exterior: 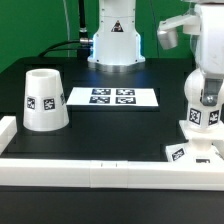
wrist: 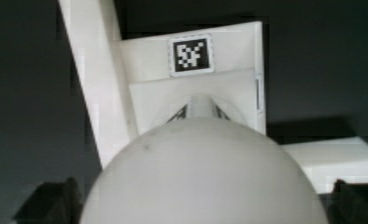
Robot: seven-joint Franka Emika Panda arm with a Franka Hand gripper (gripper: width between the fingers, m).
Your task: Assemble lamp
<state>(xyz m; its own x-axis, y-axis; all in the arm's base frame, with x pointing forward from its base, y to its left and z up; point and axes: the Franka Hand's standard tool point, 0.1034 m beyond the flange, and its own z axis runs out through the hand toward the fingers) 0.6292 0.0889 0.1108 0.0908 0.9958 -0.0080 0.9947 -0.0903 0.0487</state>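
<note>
1. Spanning both views, the black tabletop (exterior: 40, 60) carries every item listed.
2. White border rails (exterior: 110, 168) run along the near edge, with a short rail at the exterior view's left.
3. Robot arm, white, descends at the exterior view's right; its tool (exterior: 207, 92) sits directly over the bulb, fingers spread wide to either side, not clamped on anything that can be seen.
4. Marker board (exterior: 112, 97), flat, white, four black tags, lies mid-table.
5. Shade (exterior: 43, 100), tapered cup, tagged, stands with its wide end down at the exterior view's left, well apart from the other parts.
6. Base (exterior: 190, 152), square and flat, tagged, lies beside the near rail.
7. Bulb (exterior: 203, 118), round-topped, tagged, stands upright on the base; it fills the lower middle of the wrist view (wrist: 199, 175).
</note>
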